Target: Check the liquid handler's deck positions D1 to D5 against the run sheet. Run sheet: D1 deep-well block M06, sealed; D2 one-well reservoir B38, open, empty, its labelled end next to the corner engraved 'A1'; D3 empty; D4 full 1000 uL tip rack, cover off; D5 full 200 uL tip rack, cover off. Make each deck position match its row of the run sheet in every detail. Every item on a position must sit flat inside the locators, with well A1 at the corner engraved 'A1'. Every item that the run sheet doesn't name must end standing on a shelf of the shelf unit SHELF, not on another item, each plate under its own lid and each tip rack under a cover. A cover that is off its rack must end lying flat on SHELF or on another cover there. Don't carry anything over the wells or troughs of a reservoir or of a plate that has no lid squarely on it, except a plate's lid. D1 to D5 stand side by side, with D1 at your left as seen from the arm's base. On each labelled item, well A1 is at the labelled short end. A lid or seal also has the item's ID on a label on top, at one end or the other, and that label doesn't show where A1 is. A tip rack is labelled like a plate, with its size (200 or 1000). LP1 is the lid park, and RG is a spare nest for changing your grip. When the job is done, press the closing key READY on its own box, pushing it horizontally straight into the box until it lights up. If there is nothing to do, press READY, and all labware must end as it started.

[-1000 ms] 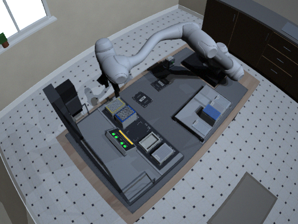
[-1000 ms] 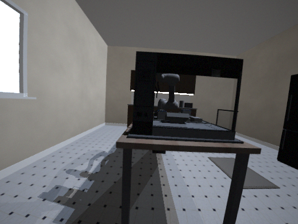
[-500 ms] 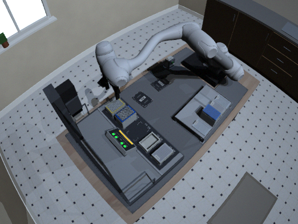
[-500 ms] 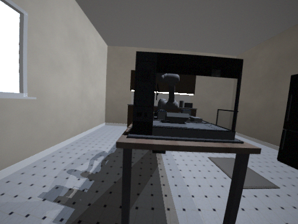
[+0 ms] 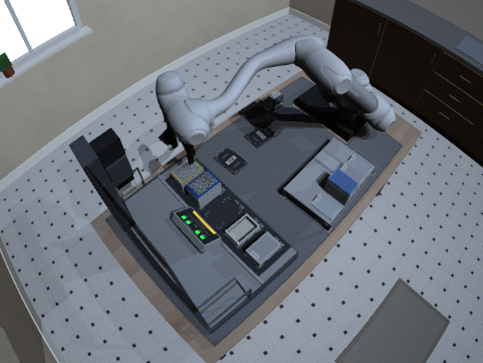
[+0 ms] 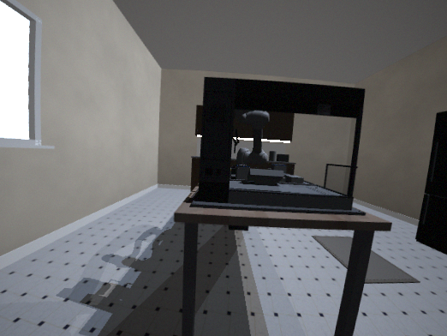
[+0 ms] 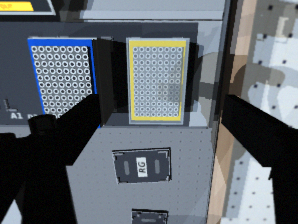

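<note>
overhead, low side, perhaps close wrist

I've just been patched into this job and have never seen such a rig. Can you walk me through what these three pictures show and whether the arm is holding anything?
The pale jointed machine is a robot arm bolted to a dark worktop on a table. The top view looks down from above, the exterior view looks from just above table height through the black gantry frame, and the wrist view looks down from between the arm's fingers. In a row on the deck lie a yellow-rimmed tip rack, a blue-rimmed tip rack, an open reservoir and a block with many wells. A stepped shelf unit holds more labware. The gripper hangs open just short of the yellow rack and holds nothing. The small nest marked RG lies below it.
</note>
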Action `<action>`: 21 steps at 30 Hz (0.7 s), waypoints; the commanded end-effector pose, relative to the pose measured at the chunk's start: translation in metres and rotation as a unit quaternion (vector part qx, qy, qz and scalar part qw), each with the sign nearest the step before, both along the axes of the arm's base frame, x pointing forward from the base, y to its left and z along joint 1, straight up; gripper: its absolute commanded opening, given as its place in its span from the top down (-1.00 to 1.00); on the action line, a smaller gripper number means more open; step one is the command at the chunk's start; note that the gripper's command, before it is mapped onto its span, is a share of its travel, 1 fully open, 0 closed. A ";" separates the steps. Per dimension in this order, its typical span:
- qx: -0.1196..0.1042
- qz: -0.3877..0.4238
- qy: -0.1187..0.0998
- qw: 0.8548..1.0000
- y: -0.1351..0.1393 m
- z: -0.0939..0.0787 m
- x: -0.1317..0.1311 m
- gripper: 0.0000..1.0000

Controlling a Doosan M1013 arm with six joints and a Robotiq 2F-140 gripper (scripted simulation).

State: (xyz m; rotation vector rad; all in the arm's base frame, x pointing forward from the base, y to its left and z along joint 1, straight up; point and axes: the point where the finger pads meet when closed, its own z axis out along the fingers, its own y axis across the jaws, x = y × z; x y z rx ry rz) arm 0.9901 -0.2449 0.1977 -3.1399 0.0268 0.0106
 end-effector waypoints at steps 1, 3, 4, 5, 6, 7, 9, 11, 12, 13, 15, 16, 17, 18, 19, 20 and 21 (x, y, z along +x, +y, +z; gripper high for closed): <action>-0.001 -0.004 0.000 1.000 0.001 -0.009 0.001 -0.59; -0.001 -0.004 0.000 1.000 0.001 -0.010 0.001 -0.59; -0.001 -0.004 0.000 1.000 0.001 -0.010 0.001 -0.59; -0.001 -0.004 -0.001 1.000 0.001 -0.012 0.001 -0.59; -0.001 -0.004 -0.001 1.000 0.001 -0.013 0.001 -0.59; -0.001 -0.004 0.000 1.000 0.001 -0.015 0.001 -0.59; -0.001 -0.004 0.000 1.000 0.001 -0.019 0.001 -0.59; -0.001 -0.004 0.000 1.000 0.001 -0.022 0.001 -0.59; -0.001 -0.004 0.000 1.000 0.001 -0.024 0.001 -0.59; -0.001 -0.004 0.000 1.000 0.001 -0.026 0.001 -0.59; -0.001 -0.004 0.000 1.000 0.001 -0.029 0.000 -0.59; -0.001 -0.004 0.000 1.000 0.001 -0.031 0.000 -0.59; -0.001 -0.004 0.000 1.000 0.001 -0.032 0.000 -0.59; -0.001 -0.004 0.000 1.000 0.001 -0.034 0.000 -0.59; -0.001 -0.004 0.000 1.000 0.001 -0.036 0.000 -0.59; -0.001 -0.004 0.000 1.000 0.001 -0.036 0.000 -0.59; -0.001 -0.004 0.000 1.000 0.001 -0.036 0.000 -0.59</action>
